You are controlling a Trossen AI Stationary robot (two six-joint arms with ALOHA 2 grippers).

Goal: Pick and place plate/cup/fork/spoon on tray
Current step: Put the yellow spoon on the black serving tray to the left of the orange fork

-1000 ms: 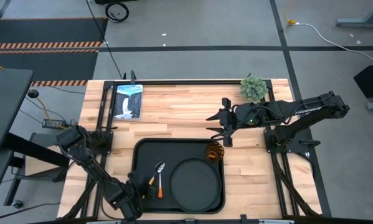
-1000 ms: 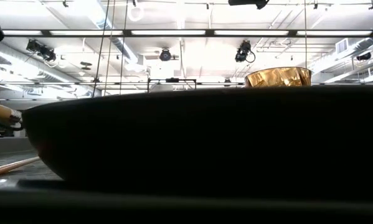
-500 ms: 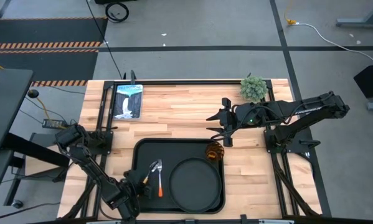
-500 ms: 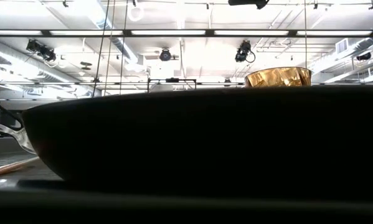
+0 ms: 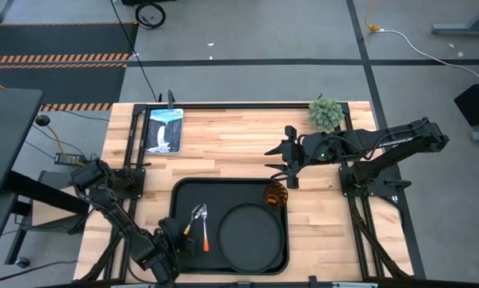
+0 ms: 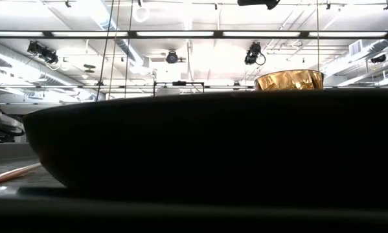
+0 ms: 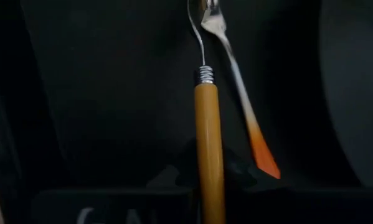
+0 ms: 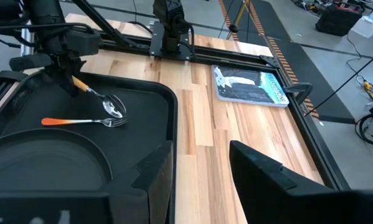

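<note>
The black tray (image 5: 177, 192) lies at the table's near middle. On it sit the round black plate (image 5: 255, 236), the amber cup (image 5: 275, 194) at its far right corner, and the fork (image 5: 205, 234) left of the plate. The fork lies flat in the right wrist view (image 8: 80, 121). My left gripper (image 5: 177, 237) is over the tray's near left part, shut on the spoon (image 5: 193, 220). The spoon's bowl (image 8: 114, 107) is low beside the fork's tines. My right gripper (image 5: 289, 164) hangs open and empty over the wood beyond the tray's far edge. My left gripper pinches the spoon's yellow handle (image 7: 208, 155) near its free end between its two fingers. The fingers come slanting from the near left, and the spoon runs on forward along them. The spoon tilts bowl-down over the tray; I cannot tell whether the bowl touches the tray.
A picture card (image 5: 164, 130) lies at the table's far left and a small green plant (image 5: 325, 112) at its far right. Bare wood shows on both sides of the tray and beyond it (image 5: 223, 152). In the low view the plate (image 6: 213, 149) fills most of the picture.
My left gripper has gone a little toward the table's left and far edges, staying shut on the spoon. The spoon's bowl has shifted left, away from the fork. The fork, plate and cup have stayed where they were.
</note>
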